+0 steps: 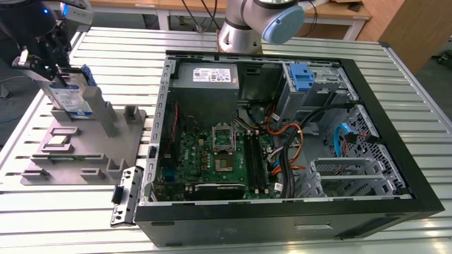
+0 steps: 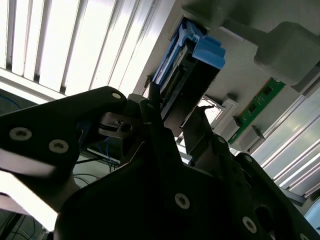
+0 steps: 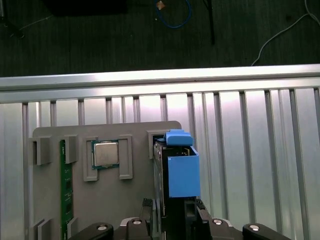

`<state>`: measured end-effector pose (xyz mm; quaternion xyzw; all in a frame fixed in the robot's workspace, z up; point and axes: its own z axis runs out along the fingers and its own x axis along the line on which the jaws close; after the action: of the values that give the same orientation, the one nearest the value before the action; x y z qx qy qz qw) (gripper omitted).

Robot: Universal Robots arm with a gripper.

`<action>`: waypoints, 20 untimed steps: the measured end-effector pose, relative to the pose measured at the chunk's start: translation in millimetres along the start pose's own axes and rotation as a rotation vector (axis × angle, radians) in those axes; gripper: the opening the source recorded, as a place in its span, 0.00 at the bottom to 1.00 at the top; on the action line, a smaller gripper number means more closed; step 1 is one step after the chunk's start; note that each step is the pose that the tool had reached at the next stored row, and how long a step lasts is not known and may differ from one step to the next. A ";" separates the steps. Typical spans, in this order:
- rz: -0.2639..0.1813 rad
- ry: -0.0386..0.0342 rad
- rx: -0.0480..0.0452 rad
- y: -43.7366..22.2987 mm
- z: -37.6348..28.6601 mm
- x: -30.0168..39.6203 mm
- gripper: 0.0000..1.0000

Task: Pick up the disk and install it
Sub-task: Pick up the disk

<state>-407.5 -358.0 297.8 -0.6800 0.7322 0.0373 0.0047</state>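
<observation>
Gripping disk (image 1: 75, 105), end effector (image 1: 62, 80), white-blue label (image 1: 69, 98)

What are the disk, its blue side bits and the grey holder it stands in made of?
The disk looks like bare metal: silvery with a dull shine, plus a paper-like label. Its side rails look like plastic: solid bright blue, smooth and moulded. The grey holder is probably plastic too, matte and evenly grey, though the look alone can't settle it.
</observation>
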 end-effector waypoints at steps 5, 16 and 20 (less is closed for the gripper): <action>0.000 0.0000 0.0000 0.0 0.0 0.0 0.42; 0.000 -0.0006 0.0000 0.5 0.4 -6.9 0.42; 0.000 -0.0010 0.0000 0.5 0.5 -7.3 0.42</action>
<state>-407.5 -350.7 297.7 -0.6801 0.7321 0.0377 0.0051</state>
